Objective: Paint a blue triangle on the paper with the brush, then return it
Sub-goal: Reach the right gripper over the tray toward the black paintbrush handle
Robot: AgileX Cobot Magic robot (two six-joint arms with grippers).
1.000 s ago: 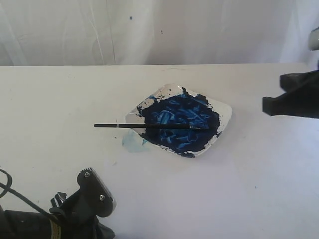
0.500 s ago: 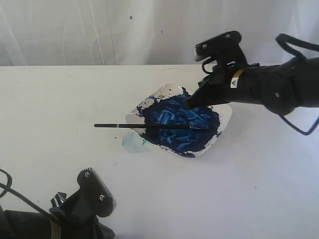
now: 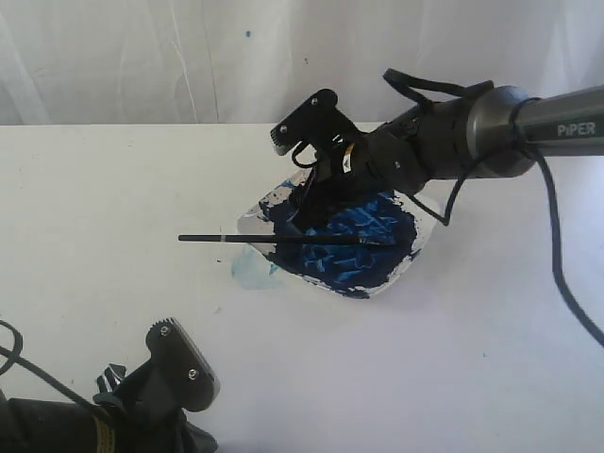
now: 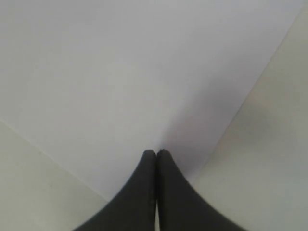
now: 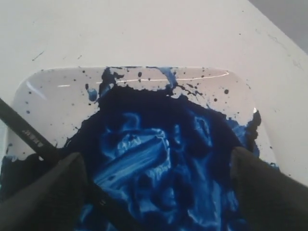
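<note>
Our right gripper, spread wide and empty, hangs above the dish; we should straddle the brush handle clear of paint. Our left gripper is closed, empty.

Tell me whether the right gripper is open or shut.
Open: the wrist view shows the right gripper with its fingers wide apart over the paint dish.

Reaching in from the right of the exterior view toward the middle, the right arm bends its wrist downward, the right tool tilted low over the table with its two fingers spread wide apart. The left arm lies low at the near left corner, the left tool angled downward, its fingers pressed flat together.
</note>
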